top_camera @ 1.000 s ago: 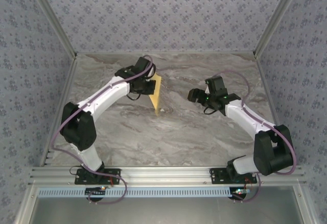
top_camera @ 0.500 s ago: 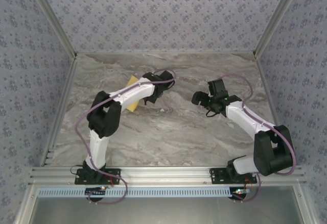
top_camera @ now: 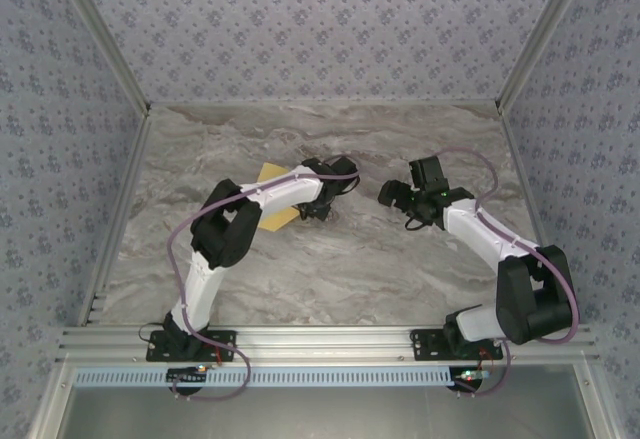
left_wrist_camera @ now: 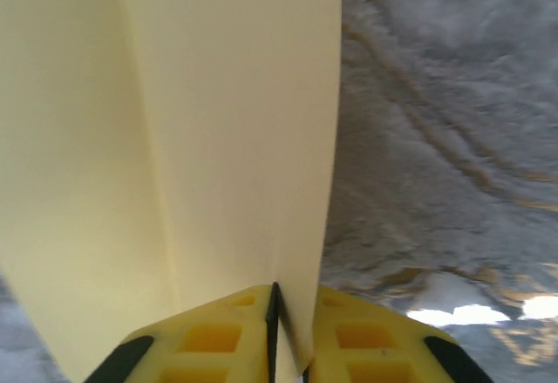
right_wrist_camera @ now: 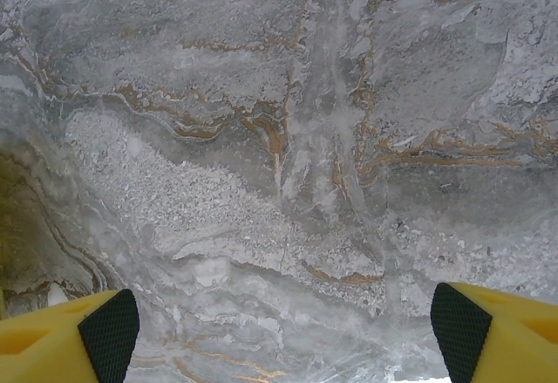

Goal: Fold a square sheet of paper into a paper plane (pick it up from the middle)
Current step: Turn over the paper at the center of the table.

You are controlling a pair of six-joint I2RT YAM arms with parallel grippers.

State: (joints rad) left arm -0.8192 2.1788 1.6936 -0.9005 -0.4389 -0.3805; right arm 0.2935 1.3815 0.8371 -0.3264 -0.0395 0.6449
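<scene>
My left hand (left_wrist_camera: 275, 331) was pinched together on the folded yellow sheet of paper (left_wrist_camera: 218, 139), over the bench (right_wrist_camera: 261, 95); my right hand (right_wrist_camera: 283, 335) gaped empty; I judged the sheet light, floppy, crease-prone, best gripped along its centre fold.

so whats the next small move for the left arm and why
Probably open the left gripper and lay the square sheet of paper flat on the table: it is pinched at one edge, a crease showing, while the open right gripper hovers over bare marble, free to help.
</scene>
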